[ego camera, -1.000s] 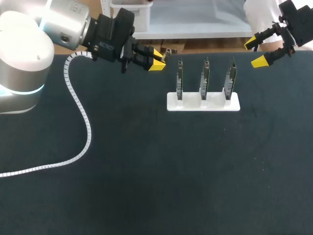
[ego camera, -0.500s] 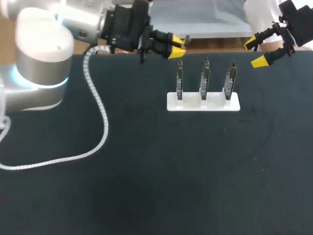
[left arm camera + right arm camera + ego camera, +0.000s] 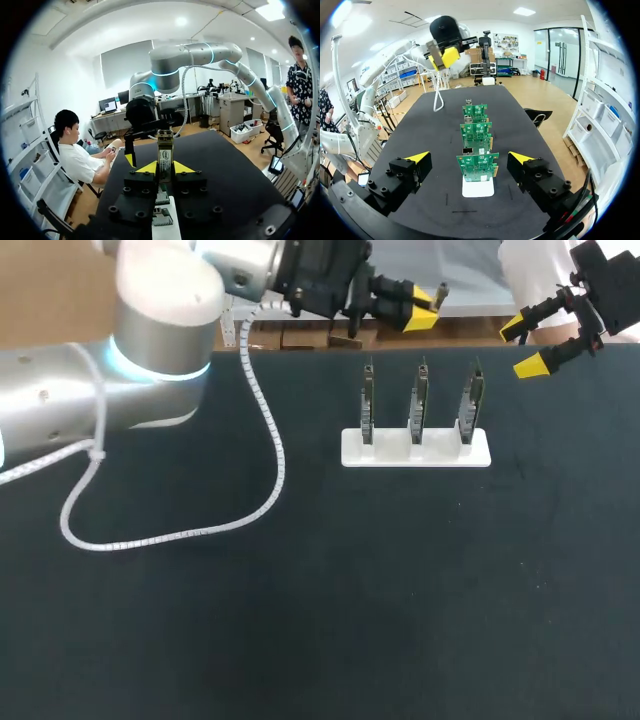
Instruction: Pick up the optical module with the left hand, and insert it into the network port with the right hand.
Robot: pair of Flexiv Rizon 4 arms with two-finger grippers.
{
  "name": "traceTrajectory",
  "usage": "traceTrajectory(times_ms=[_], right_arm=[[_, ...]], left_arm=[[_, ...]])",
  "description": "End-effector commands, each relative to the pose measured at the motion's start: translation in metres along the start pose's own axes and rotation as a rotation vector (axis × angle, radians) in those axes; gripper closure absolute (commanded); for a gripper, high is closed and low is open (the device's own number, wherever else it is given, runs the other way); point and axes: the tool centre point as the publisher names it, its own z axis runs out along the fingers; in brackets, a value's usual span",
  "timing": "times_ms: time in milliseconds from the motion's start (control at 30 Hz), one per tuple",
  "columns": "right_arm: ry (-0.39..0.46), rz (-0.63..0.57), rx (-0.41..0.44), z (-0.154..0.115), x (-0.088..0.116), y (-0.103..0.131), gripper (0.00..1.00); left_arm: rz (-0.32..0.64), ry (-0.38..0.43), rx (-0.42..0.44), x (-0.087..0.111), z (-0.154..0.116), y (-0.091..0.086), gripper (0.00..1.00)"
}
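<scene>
The black table (image 3: pixel 300 620) fills the frame up to its far edge at the top. Upper centre, a white stand (image 3: pixel 415 450) holds three upright circuit boards (image 3: pixel 419 400). At upper right, the right gripper (image 3: pixel 522 346) has its fingers wide apart. Above the stand, the left gripper (image 3: pixel 418 318) has its fingers clamped on the labelled optical module (image 3: pixel 165 150).

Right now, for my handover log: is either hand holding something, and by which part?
The left hand grips the optical module by its rear end, between the yellow tips; the rest sticks out ahead. The right hand is open and empty.
</scene>
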Motion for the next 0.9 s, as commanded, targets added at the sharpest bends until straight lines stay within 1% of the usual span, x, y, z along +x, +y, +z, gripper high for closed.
traceTrajectory(times_ms=[33, 200, 367, 733, 900], right_arm=[[0.0, -0.001, 0.005, 0.0, 0.0, 0.002, 0.0], [0.0, -0.001, 0.005, 0.0, 0.0, 0.002, 0.0], [0.0, -0.001, 0.005, 0.0, 0.0, 0.002, 0.0], [0.0, -0.001, 0.005, 0.0, 0.0, 0.002, 0.0], [0.0, -0.001, 0.005, 0.0, 0.0, 0.002, 0.0]], left_arm=[[-0.018, -0.028, 0.038, 0.006, 0.014, 0.016, 1.0], [-0.018, -0.077, 0.029, 0.007, 0.029, 0.014, 1.0], [-0.025, -0.108, 0.023, 0.011, 0.043, 0.015, 1.0], [-0.04, -0.142, -0.008, 0.016, 0.062, 0.017, 1.0], [-0.056, -0.149, -0.017, 0.022, 0.069, 0.016, 1.0]])
